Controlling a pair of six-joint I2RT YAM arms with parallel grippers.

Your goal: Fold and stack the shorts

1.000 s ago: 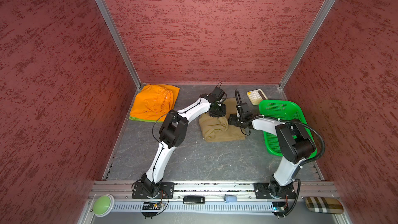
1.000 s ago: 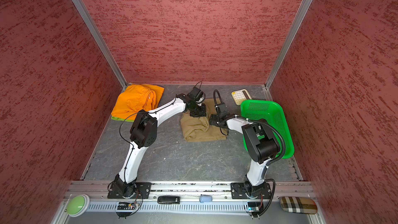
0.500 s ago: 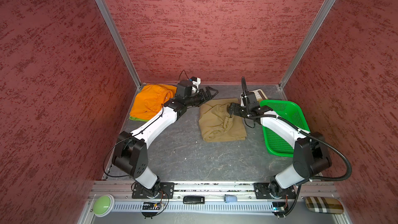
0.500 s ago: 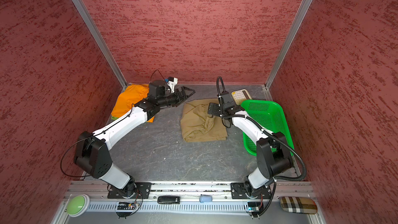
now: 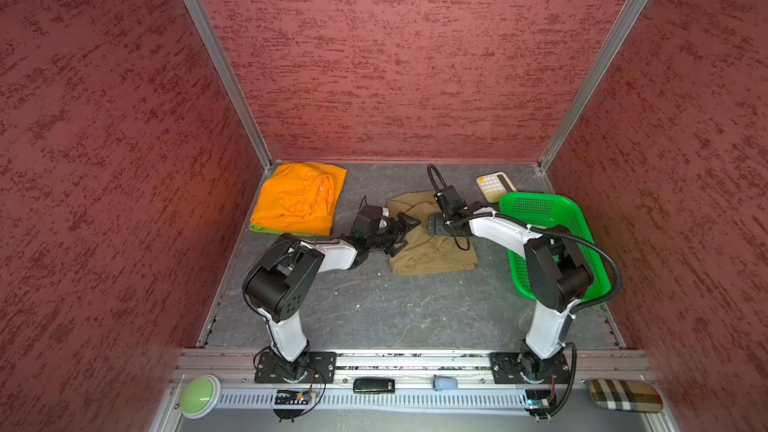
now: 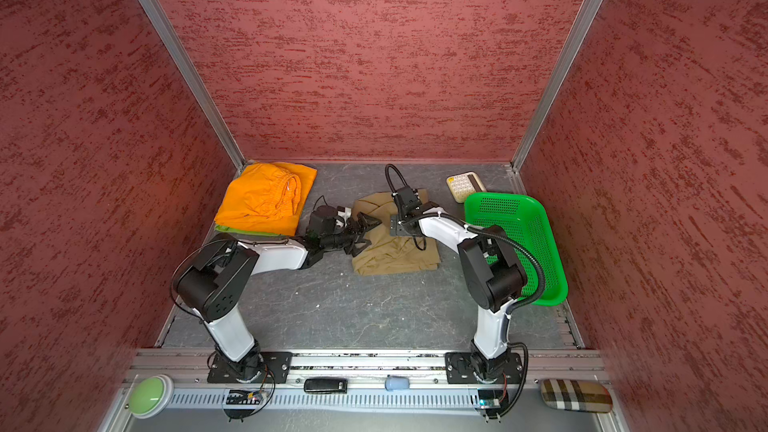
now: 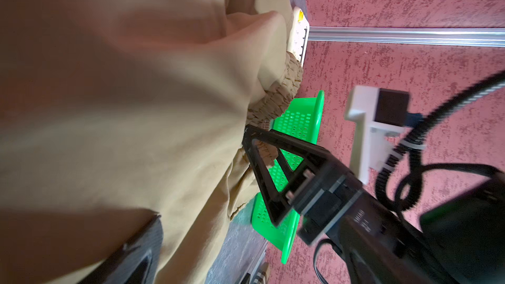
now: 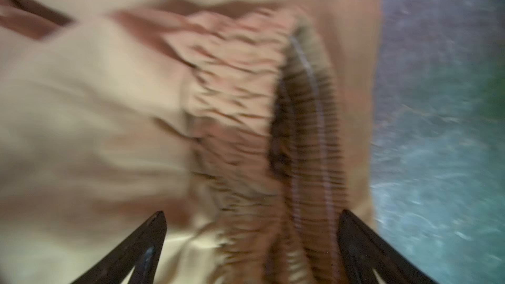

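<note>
The khaki shorts [image 5: 432, 257] lie roughly folded in the middle of the table [image 5: 374, 309]. The left gripper [image 5: 409, 235] sits at their left edge, spread wide, gripping nothing. The right gripper [image 8: 251, 214] points down over their waistband [image 8: 246, 105], also wide apart and empty. A basket [image 5: 536, 197] stands to the right. In the far left corner, orange shorts [image 5: 297, 201] lie on green shorts [image 5: 266, 229].

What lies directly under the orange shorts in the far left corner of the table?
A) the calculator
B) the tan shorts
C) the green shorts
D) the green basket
C: in both top views a strip of the green shorts shows from beneath the near edge of the orange shorts, while the tan shorts lie apart in the middle of the table.
</note>
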